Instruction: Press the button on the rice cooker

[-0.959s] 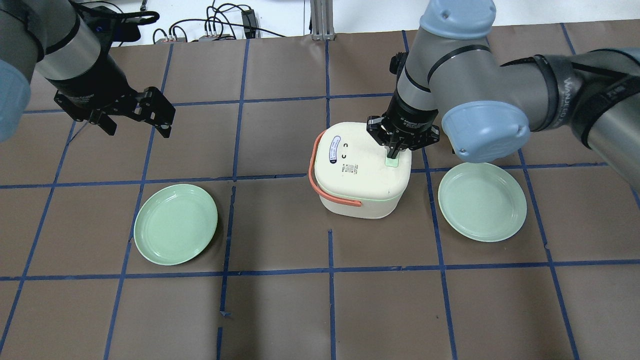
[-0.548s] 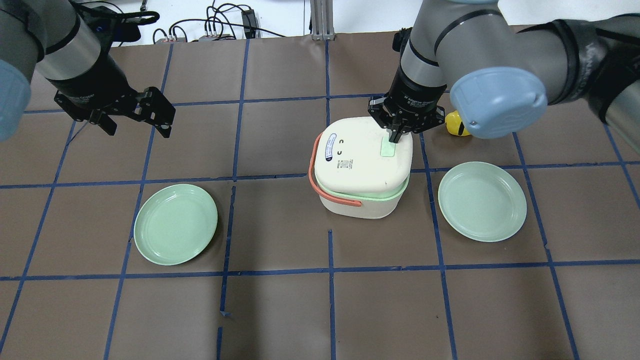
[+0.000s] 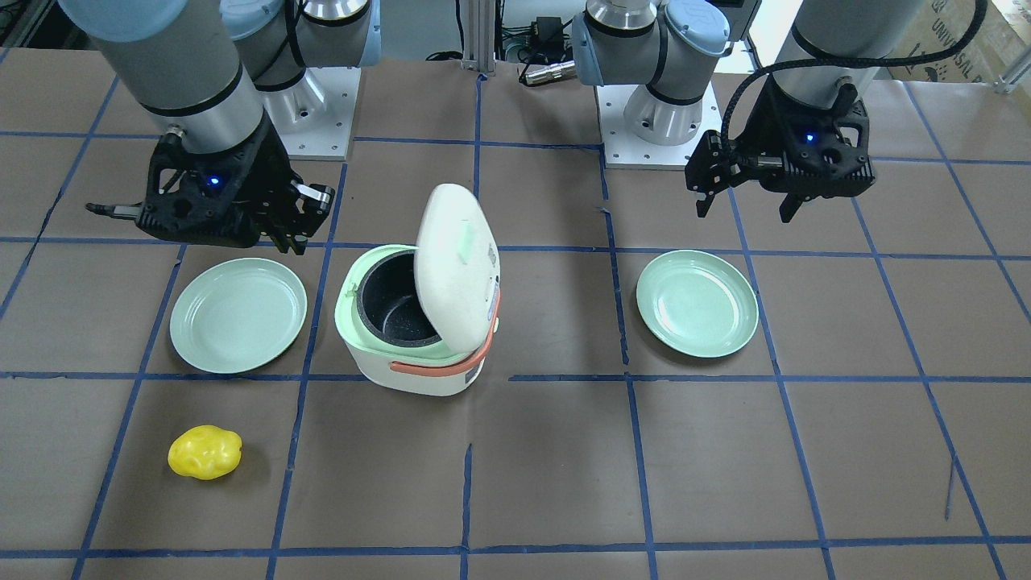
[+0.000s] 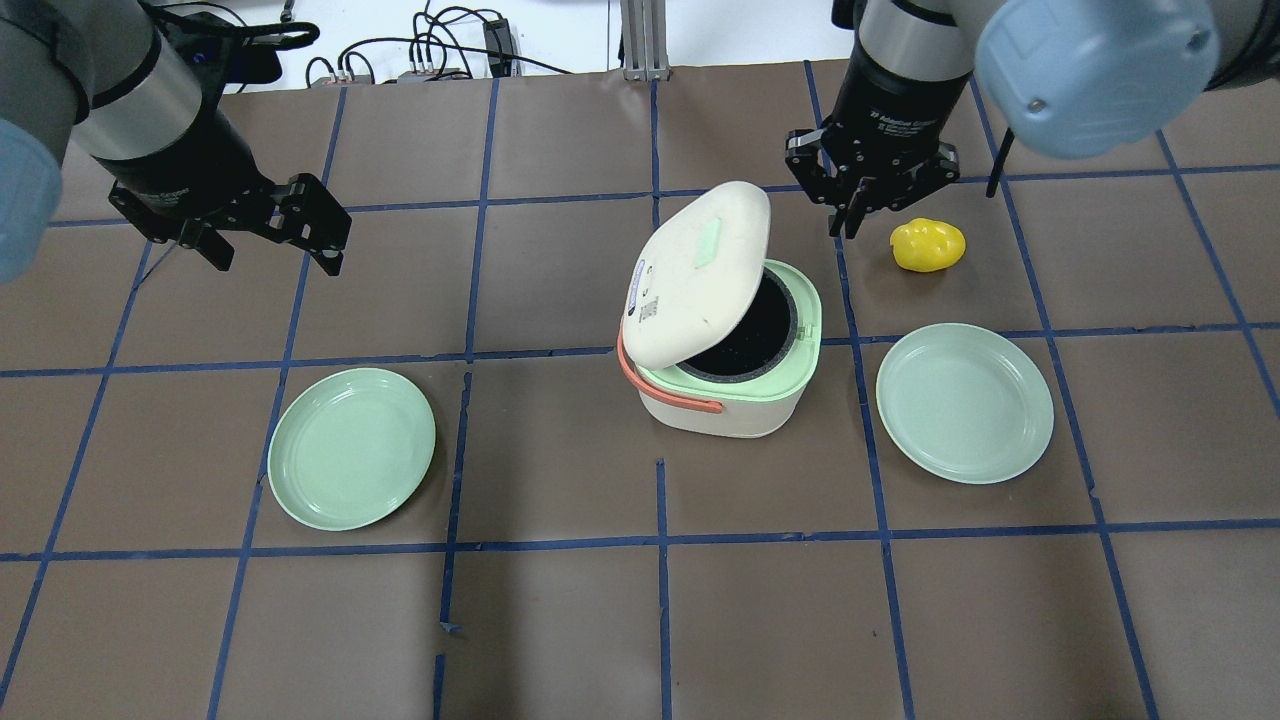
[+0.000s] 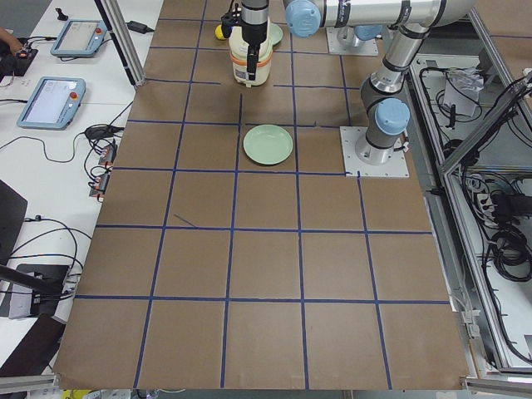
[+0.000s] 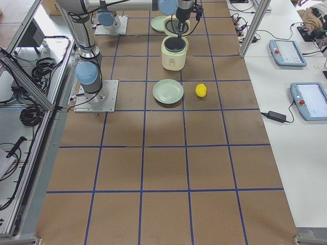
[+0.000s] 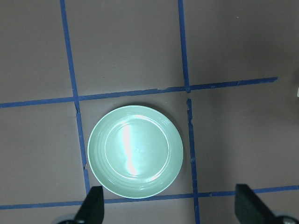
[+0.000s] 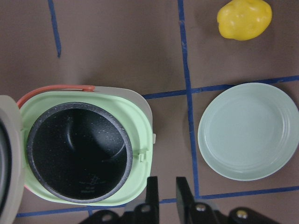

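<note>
The white rice cooker (image 4: 730, 405) stands mid-table with its lid (image 4: 700, 270) sprung up and tilted, the dark inner pot (image 4: 748, 338) showing. The pale mint button (image 4: 708, 243) sits on the raised lid; it also shows in the front-facing view (image 3: 465, 239). My right gripper (image 4: 850, 222) is shut and empty, raised behind the cooker and clear of the lid. In the right wrist view my right gripper (image 8: 167, 189) hangs beside the open pot (image 8: 77, 154). My left gripper (image 4: 275, 262) is open and empty, far to the left.
A green plate (image 4: 351, 448) lies front left and another green plate (image 4: 964, 402) lies right of the cooker. A yellow lumpy object (image 4: 928, 245) lies behind the right plate, close to my right gripper. Cables run along the table's far edge.
The right gripper lifted off the button and drew back, away from the cooker. The lid popped open and swung up. The left arm has not moved.
</note>
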You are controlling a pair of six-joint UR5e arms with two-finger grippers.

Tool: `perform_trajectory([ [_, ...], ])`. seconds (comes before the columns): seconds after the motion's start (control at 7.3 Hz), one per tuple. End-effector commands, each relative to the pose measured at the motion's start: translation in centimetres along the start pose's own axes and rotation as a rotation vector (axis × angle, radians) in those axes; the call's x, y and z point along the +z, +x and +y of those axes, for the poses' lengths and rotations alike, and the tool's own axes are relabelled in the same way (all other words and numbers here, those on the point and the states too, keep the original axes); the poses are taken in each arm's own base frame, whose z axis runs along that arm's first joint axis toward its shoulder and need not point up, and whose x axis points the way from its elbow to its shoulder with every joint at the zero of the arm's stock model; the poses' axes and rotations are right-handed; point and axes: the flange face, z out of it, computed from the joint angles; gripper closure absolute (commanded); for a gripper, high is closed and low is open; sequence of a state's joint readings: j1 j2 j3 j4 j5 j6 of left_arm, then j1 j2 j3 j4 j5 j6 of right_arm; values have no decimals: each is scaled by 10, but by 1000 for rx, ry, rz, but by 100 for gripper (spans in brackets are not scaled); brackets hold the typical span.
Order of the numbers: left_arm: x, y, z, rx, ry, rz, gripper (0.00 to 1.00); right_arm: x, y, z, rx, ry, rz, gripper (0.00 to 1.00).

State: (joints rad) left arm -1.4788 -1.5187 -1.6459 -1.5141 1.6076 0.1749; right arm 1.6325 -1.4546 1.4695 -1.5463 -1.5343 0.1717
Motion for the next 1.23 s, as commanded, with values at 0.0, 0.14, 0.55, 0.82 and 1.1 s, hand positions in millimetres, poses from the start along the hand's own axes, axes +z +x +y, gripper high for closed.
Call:
perform_trajectory([
  [0.0, 0, 0, 0, 0, 0, 0, 0, -1, 15, 2, -11, -20, 22, 29],
  [0.14, 0, 0, 0, 0, 0, 0, 0, -4, 13, 0, -13, -2, 15, 12],
  [0.55, 0, 0, 0, 0, 0, 0, 0, -14, 23, -3, -99, 18, 15, 2],
  [0.82, 0, 0, 0, 0, 0, 0, 0, -11, 28, -3, -95, 6, 5, 1],
  [1.1, 0, 0, 0, 0, 0, 0, 0, -14, 28, -3, -81, 16, 15, 1],
])
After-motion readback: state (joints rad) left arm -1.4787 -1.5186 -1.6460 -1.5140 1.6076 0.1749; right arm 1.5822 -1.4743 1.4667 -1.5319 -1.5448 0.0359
